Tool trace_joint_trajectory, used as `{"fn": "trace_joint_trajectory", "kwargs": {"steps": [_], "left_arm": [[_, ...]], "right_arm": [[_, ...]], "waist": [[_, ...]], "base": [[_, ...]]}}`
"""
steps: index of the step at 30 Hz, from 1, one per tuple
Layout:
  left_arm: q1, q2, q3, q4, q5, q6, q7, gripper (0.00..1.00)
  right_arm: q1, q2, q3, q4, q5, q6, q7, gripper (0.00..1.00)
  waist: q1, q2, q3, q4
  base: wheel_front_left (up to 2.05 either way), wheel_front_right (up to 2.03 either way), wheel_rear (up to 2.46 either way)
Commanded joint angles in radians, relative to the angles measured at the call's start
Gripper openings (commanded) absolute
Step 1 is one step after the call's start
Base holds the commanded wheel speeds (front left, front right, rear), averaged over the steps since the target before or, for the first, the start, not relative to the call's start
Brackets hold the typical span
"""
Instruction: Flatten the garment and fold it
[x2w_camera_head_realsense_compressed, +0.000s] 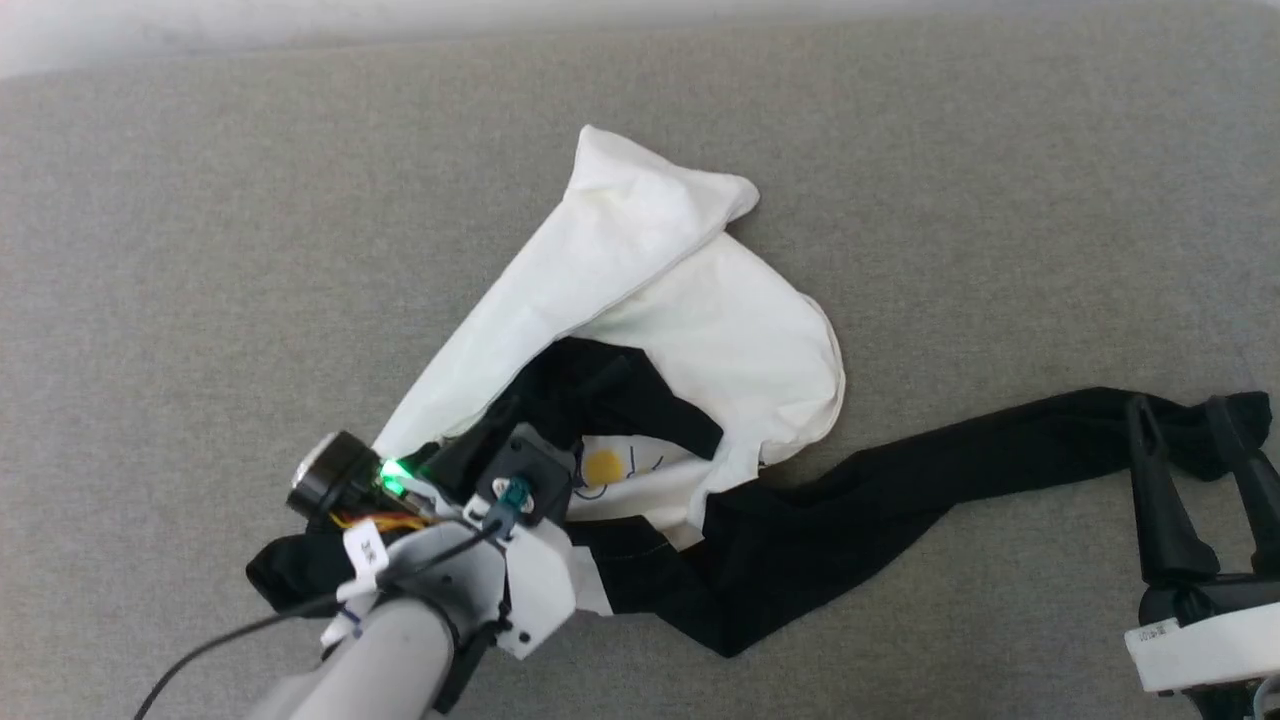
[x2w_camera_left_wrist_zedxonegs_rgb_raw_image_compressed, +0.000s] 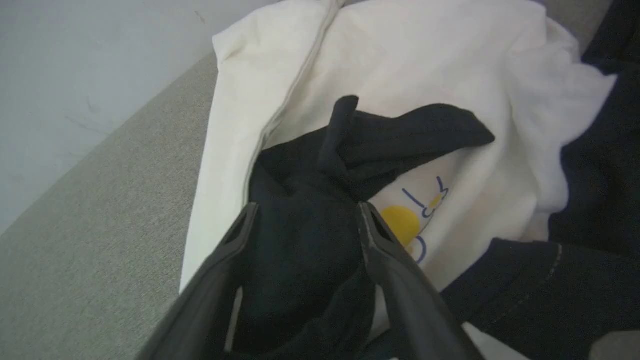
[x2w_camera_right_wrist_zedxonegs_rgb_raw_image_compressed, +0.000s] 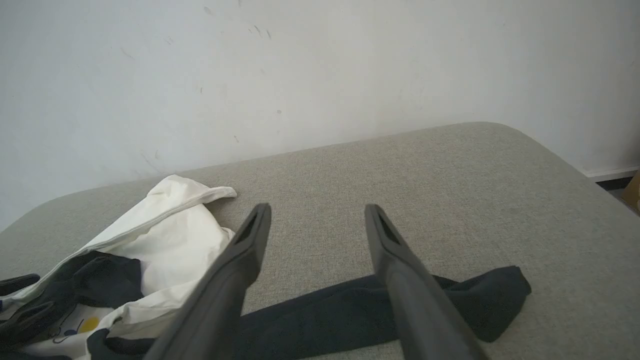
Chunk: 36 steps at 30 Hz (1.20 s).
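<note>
Head camera looks steeply down on the grey cushion (x2w_camera_head_realsense_compressed: 200, 200). Left wrist camera sits close over the shirt (x2w_camera_left_wrist_zedxonegs_rgb_raw_image_compressed: 425, 65) and its cartoon print (x2w_camera_left_wrist_zedxonegs_rgb_raw_image_compressed: 400, 225) — right wrist camera, low, faces the wall (x2w_camera_right_wrist_zedxonegs_rgb_raw_image_compressed: 300, 75), catching that shirt too.

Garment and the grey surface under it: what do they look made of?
Garment: soft matte knit, likely cotton jersey; it drapes in loose creases. Grey surface: matte woven upholstery, probably padded; fine heathered weave, rounded corner.

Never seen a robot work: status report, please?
Left end effector open amid crumpled garment. Right end effector open over outstretched sleeve. Nothing in the way.
</note>
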Motion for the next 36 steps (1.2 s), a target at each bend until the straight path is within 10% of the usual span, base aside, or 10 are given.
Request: {"fn": "trace_joint_trajectory", "kwargs": {"steps": [1, 11, 13, 26, 36], "left_arm": [[-0.026, 0.005, -0.003, 0.014, 0.006, -0.009, 0.018, 1.0], [-0.076, -0.029, -0.026, 0.103, -0.03, -0.042, 0.047, 0.95], [-0.082, -0.039, -0.028, 0.108, -0.036, -0.04, 0.027, 0.0], [-0.123, -0.133, 0.112, -0.089, -0.219, 0.008, -0.181, 0.0], [-0.128, -0.102, 0.5, -0.32, -0.313, 0.22, -0.221, 0.0]], "right_arm": [[-0.017, -0.005, 0.004, -0.006, 0.005, -0.001, 0.003, 1.0], [-0.048, -0.027, 0.0, -0.004, 0.024, -0.001, 0.006, 1.0], [-0.048, -0.025, -0.003, -0.002, 0.025, -0.001, 0.005, 1.0], [-0.036, -0.006, -0.016, -0.016, 0.012, -0.001, 0.018, 1.0], [-0.029, 0.005, -0.01, -0.012, 0.012, -0.001, 0.019, 1.0]], "waist": [[0.0, 0.0, 0.025, 0.001], [0.0, 0.0, 0.058, 0.008], [0.0, 0.0, 0.054, 0.014], [0.0, 0.0, 0.004, 0.06], [0.0, 0.0, 0.001, 0.078]], "base": [[0.0, 0.0, 0.0], [0.0, 0.0, 0.0], [0.0, 0.0, 0.0], [0.0, 0.0, 0.0], [0.0, 0.0, 0.0]]}}
